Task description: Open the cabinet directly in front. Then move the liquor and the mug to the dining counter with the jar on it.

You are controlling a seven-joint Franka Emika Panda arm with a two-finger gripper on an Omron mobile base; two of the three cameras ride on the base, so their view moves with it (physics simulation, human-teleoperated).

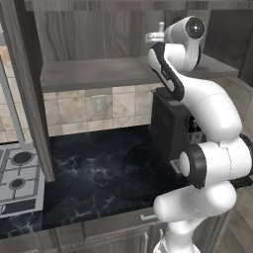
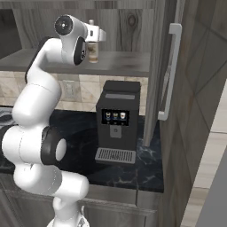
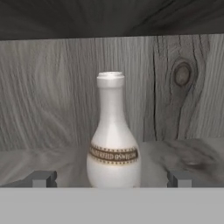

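One pale beige-white bottle of liquor (image 3: 113, 140) with a narrow neck stood upright between the spread fingers of the two-finger gripper (image 3: 112, 179).

The dark fingertips (image 3: 43, 178) stood wide apart, one on each side of the bottle's rounded base, gripping nothing. The bottle was smooth and glossy, bulbous below and slim above, with one brown lettered band around its belly. It rested on the grey wood-grain shelf of the open cabinet (image 2: 119, 62), ahead of the fingers; one dark knot marked the back panel beyond it. One long silver bar handle (image 2: 170, 71) ran down the open door. Below the fingers, one black boxy coffee machine (image 2: 117, 119) sat on the veined black marble counter (image 1: 94, 168).
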